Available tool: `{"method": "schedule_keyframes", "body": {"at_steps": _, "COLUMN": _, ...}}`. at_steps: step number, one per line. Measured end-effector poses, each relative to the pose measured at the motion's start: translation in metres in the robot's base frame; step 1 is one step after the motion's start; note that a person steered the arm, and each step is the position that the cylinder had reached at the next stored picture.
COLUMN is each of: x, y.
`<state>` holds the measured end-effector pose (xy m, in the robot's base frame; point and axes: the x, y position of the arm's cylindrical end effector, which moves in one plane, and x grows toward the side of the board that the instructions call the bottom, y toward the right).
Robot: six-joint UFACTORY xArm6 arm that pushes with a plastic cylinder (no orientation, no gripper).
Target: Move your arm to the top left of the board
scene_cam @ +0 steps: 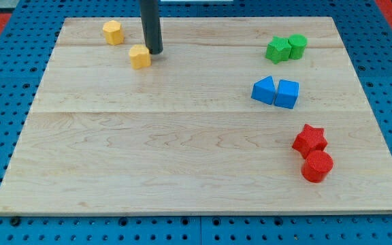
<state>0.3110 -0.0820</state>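
We have no claw: my tip touches the near yellow block, holding nothing. We should skirt both yellows, the hexagon too, heading for the board corner.

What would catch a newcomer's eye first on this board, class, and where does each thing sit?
The dark rod comes down from the view's top, and my tip sits just right of a yellow block, with a second yellow block nearer the top-left corner. Down the view's right side sit three colour pairs: green blocks at the top, blue blocks in the middle, and a red star with a red cylinder lowest.
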Motion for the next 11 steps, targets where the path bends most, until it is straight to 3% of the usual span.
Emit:
{"method": "schedule_keyframes", "body": {"at_steps": 1, "x": 0.033, "y": -0.062}}
{"method": "schedule_keyframes", "body": {"at_steps": 3, "x": 0.018, "y": -0.107}}
{"method": "schedule_keyframes", "body": {"at_steps": 4, "x": 0.045, "y": -0.146}}
{"method": "schedule_keyframes", "body": {"at_steps": 5, "x": 0.012, "y": -0.081}}
{"method": "schedule_keyframes", "body": {"at_steps": 6, "x": -0.049, "y": -0.011}}
{"method": "schedule_keyframes", "body": {"at_steps": 8, "x": -0.12, "y": -0.094}}
{"method": "schedule_keyframes", "body": {"at_steps": 10, "x": -0.114, "y": -0.168}}
{"method": "schedule_keyframes", "body": {"at_steps": 11, "x": -0.117, "y": -0.156}}
